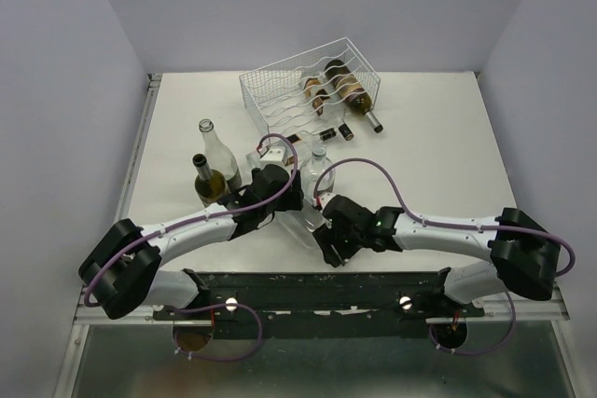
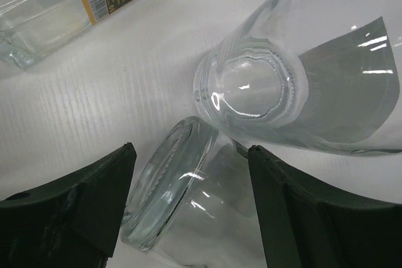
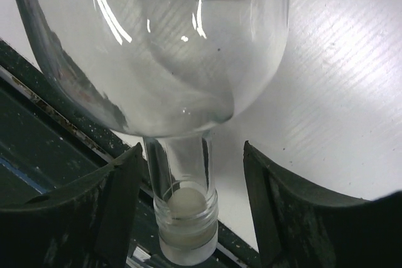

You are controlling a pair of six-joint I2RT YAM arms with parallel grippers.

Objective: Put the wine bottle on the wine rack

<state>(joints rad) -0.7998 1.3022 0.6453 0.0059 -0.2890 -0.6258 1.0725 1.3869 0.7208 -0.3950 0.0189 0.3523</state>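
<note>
Wine bottle [image 1: 303, 219], clear glass: lies mid worktop [image 1: 438, 156], at 6 o'clock from the wine rack [image 1: 270, 90]. We find the left claw [image 2: 191, 155] spread about its base and the right claw [image 3: 191, 147] spread about its neck. We judge it stiff, slippery and breakable, best held at neck and base.

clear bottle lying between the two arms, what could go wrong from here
1. The right jaws stand open around the clear bottle's thin neck, beside the dark rail at the table's edge; smooth glass may slip or swing off there.
2. The left jaws straddle a glass base with a second clear bottle right beside it; closing or lifting could knock that one over.
</note>
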